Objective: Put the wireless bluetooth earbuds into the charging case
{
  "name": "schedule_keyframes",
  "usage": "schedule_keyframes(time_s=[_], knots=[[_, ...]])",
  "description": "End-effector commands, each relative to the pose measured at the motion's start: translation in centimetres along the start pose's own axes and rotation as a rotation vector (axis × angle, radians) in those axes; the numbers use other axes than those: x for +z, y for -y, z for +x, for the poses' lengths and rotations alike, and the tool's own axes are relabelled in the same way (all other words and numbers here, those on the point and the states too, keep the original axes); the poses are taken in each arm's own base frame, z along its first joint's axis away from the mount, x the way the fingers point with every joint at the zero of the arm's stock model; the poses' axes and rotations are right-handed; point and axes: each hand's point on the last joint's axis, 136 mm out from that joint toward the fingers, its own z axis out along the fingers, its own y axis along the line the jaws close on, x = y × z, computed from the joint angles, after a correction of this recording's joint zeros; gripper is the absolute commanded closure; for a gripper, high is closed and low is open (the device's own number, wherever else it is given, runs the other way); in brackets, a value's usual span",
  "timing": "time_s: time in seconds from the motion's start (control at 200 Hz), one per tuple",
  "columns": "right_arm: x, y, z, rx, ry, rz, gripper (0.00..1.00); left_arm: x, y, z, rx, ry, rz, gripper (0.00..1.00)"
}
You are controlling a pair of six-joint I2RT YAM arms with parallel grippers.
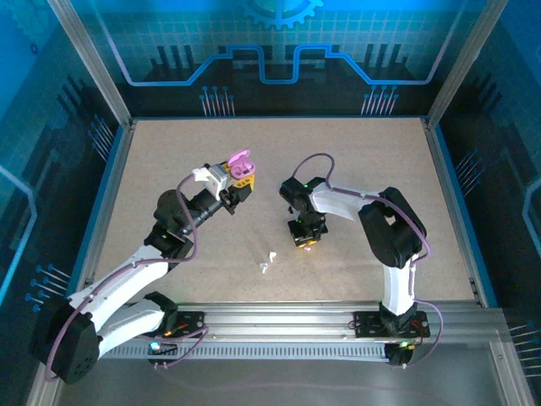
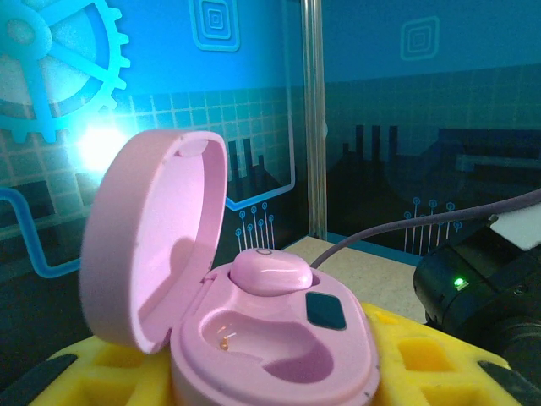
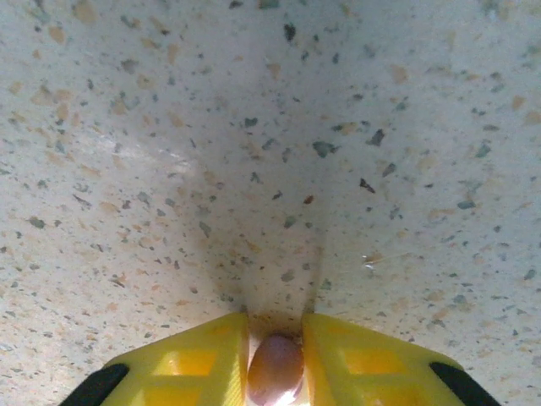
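Observation:
My left gripper [image 1: 241, 184] is shut on a pink charging case [image 2: 270, 338] and holds it above the table with the lid [image 2: 156, 237] swung open. One pink-purple earbud [image 2: 270, 271] sits in the case's far socket; the near socket [image 2: 254, 338] is empty. The same case [image 1: 240, 162] shows as a pink shape at the gripper's tip in the top view. My right gripper [image 1: 305, 239] points down at the table, its yellow fingers [image 3: 203, 355] shut on a second pink-purple earbud [image 3: 275, 370], pinched right at the table surface.
Two tiny white earbuds [image 1: 269, 260] lie on the speckled table [image 1: 363, 169] near the front, between the two arms. A blue rim and metal posts [image 1: 93, 63] bound the table.

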Motion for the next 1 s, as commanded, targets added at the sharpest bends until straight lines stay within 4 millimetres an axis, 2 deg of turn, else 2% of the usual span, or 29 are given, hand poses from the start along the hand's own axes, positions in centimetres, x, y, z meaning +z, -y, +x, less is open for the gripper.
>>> schedule_keyframes(time_s=[0.0, 0.09, 0.19, 0.33, 0.49, 0.59, 0.67, 0.83, 0.996], knots=[[0.6, 0.8, 1.1, 0.015, -0.039, 0.06, 0.79, 0.0, 0.1, -0.4, 0.007, 0.021, 0.0, 0.65], [-1.1, 0.5, 0.5, 0.019, 0.013, 0.013, 0.81, 0.1, 0.1, -0.3, 0.006, 0.018, 0.001, 0.65], [-4.1, -0.6, -0.6, 0.033, 0.103, -0.147, 0.81, 0.3, 0.1, 0.1, -0.001, 0.007, 0.007, 0.65], [-10.9, -2.8, -2.2, 0.034, 0.257, -0.484, 0.81, 0.9, 0.3, 0.9, -0.028, -0.01, 0.028, 0.65], [-20.8, -5.3, -2.8, -0.052, 0.404, -0.962, 0.8, 1.7, 0.6, 2.0, -0.051, -0.029, 0.056, 0.65], [-25.6, -6.0, -2.3, -0.137, 0.446, -1.125, 0.8, 2.3, 0.6, 2.8, -0.061, -0.037, 0.063, 0.66], [-28.6, -6.5, -1.9, -0.193, 0.468, -1.21, 0.8, 2.8, 0.8, 3.5, -0.065, -0.047, 0.074, 0.65], [-32.0, -7.0, -1.6, -0.249, 0.487, -1.301, 0.8, 4.1, 1.6, 4.4, -0.062, -0.054, 0.098, 0.66], [-33.3, -7.1, -1.9, -0.244, 0.504, -1.313, 0.8, 5.4, 2.8, 5.1, -0.039, -0.051, 0.12, 0.66]])
